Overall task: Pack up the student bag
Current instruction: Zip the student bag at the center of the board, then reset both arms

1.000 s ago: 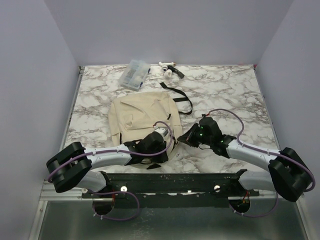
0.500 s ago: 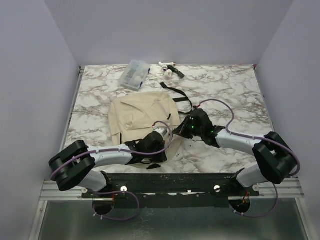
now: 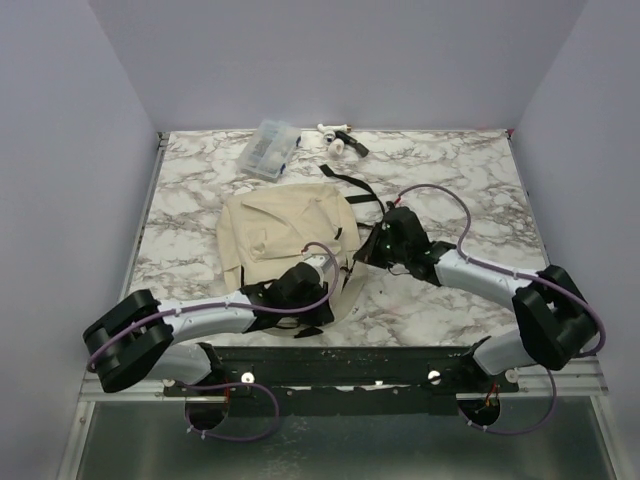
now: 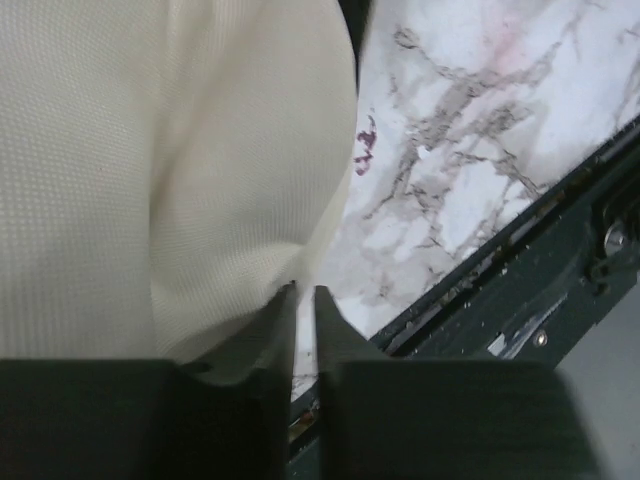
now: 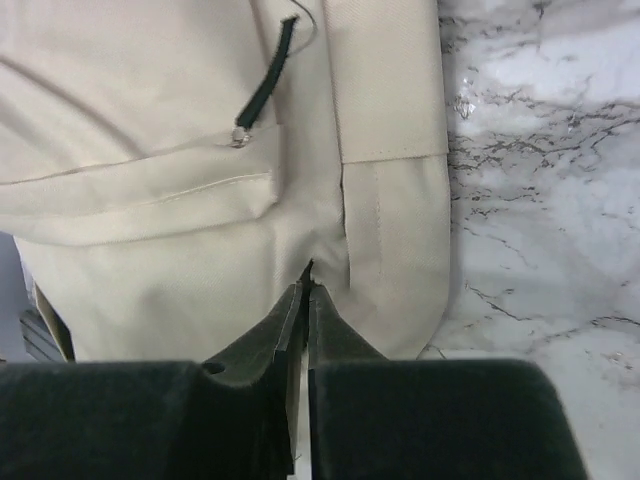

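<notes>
student bag point(image 3: 285, 230) | left tool point(image 4: 302, 295) clamps its near edge | right tool point(image 5: 305, 290) clamps a zipper pull on its side

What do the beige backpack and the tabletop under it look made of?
Large soft beige backpack: woven matte fabric, probably canvas; fine weave, folds and stitched seams show. Marble-patterned tabletop: hard, smooth, grey-veined white; real stone or printed laminate, cannot tell.

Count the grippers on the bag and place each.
2. The left gripper is shut at the near right edge of the student bag; the right gripper pinches a black zipper pull on its right side. None hidden.
</notes>
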